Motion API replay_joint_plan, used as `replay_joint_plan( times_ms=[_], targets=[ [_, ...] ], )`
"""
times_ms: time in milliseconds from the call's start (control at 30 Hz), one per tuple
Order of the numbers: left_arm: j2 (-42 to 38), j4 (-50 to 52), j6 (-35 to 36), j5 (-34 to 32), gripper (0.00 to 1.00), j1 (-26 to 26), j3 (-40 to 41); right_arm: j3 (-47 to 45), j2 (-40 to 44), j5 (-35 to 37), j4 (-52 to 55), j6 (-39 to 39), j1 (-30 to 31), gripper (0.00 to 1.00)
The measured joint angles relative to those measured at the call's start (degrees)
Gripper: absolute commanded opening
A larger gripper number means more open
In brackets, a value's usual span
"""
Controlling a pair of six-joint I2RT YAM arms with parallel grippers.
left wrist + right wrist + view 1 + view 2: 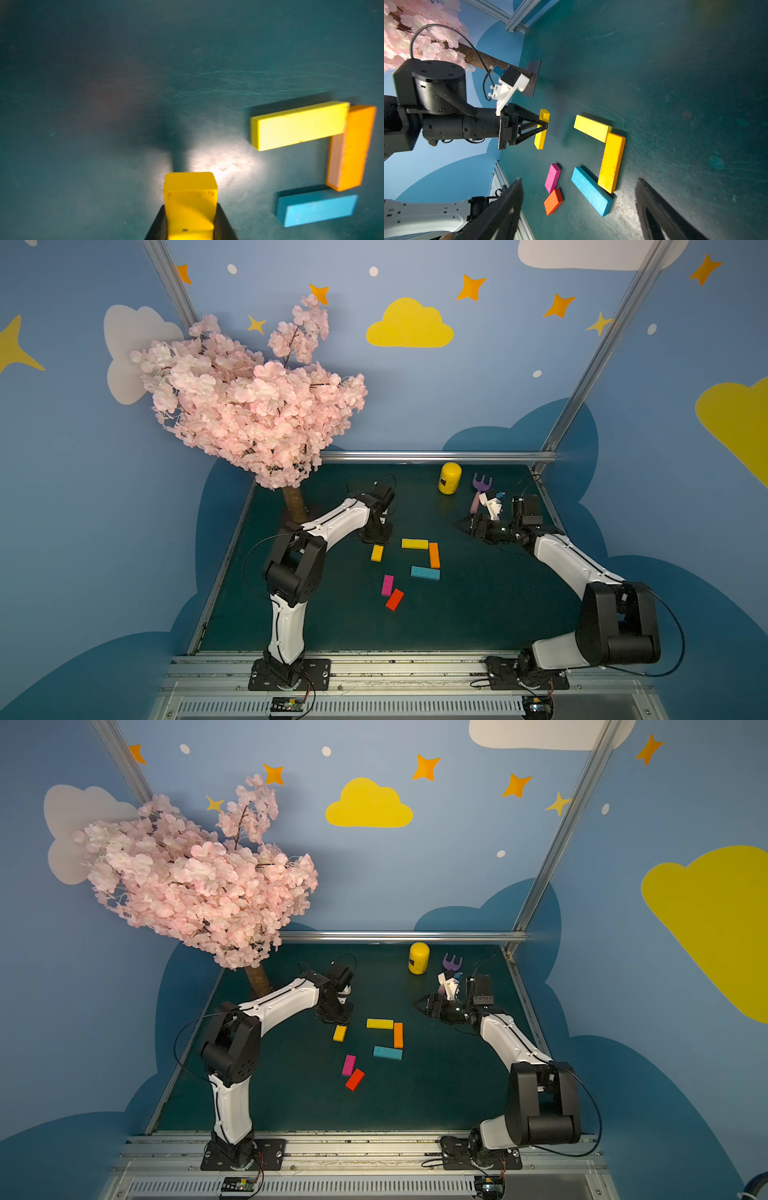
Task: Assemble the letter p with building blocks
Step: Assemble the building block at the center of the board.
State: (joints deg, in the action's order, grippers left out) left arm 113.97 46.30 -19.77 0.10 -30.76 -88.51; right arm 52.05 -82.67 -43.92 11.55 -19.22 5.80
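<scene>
The left gripper (544, 125), jaws clamped on the yellow block (190, 193), holds it perhaps clear of the worktop (478, 605) beside the yellow bar (414, 544), orange bar (434, 555) and teal bar (425, 572), likely as the stem's top above the magenta bar (387, 585), while the right gripper (464, 526) hangs with jaws apart.

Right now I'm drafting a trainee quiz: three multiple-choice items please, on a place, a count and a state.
1. The red block lies: A beside the magenta block; B far from every block; C atop another block.
2. Coloured blocks in view: A four; B six; C eight.
3. The left gripper is: A open, empty; B shut on a yellow block; C unseen.
1 A: both top views show them close together.
2 B: those three plus second yellow block, orange block, teal block.
3 B: left wrist view shows it clamping that block.
</scene>
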Motion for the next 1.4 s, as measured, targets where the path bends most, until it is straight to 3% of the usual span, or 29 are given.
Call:
replay_joint_plan(
  times_ms=[433, 1400],
  targets=[
    [1.6, -2.12, -4.59, 3.19, 0.17, -5.38, 0.0, 0.0, 0.37, -0.02, 1.25, 0.17, -0.46, 0.84],
    [4.94, -7.23, -10.58, 3.17, 0.16, -7.89, 2.93, -0.98, 1.01, -1.2, 2.45, 1.51, -0.85, 0.84]
  ],
)
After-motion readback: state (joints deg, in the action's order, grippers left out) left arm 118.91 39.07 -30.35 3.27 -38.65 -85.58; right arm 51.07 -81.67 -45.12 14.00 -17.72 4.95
